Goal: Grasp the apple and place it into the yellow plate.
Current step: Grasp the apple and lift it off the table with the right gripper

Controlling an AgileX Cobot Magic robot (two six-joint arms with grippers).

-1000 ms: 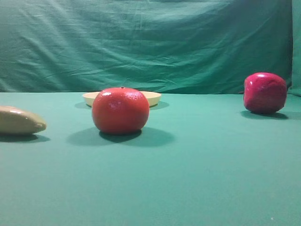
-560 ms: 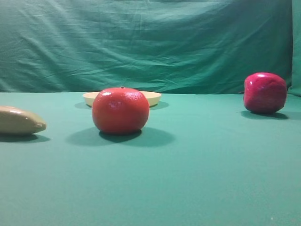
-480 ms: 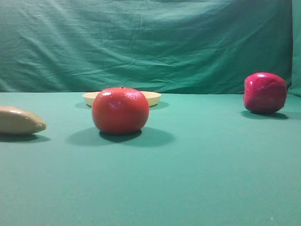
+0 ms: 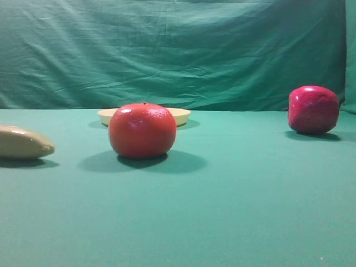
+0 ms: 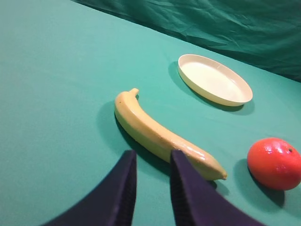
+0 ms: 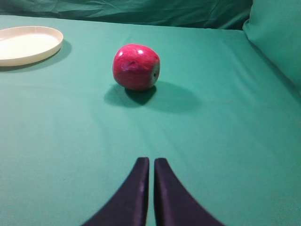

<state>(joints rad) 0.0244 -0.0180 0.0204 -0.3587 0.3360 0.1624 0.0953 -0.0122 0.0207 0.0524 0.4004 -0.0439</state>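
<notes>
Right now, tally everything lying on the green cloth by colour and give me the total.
Red: 2, the apple and the orange-red fruit
Yellow: 2, the plate and the banana
Total: 4

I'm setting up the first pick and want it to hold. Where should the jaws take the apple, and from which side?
Grip the apple across its widest middle band, probably from above or from the right gripper side. It sits alone on the cloth, tipped over with its stem end facing sideways, so the rounded flanks are free. The jaws are shut and must open first.
</notes>
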